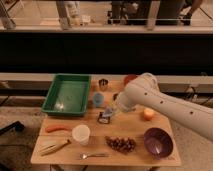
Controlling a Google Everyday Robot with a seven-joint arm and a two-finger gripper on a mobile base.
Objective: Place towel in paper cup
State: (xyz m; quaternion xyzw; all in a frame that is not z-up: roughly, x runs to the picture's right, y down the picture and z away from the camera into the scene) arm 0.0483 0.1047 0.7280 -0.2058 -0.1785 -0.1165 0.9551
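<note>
The white paper cup (81, 134) stands upright near the table's front left, with nothing visible in it. My gripper (110, 113) is at the end of the white arm (160, 102), high over the middle of the table, up and to the right of the cup. A pale greyish bit right at the gripper (115, 107) may be the towel; I cannot make it out for certain. A small dark object (104, 119) lies just below the gripper.
A green tray (67, 95) sits at the back left. A blue cup (98, 99), a metal cup (103, 83) and an orange bowl (129, 79) stand behind the gripper. A carrot (57, 128), banana (55, 147), fork (94, 155), grapes (120, 144), purple bowl (158, 142) and orange fruit (148, 114) lie around.
</note>
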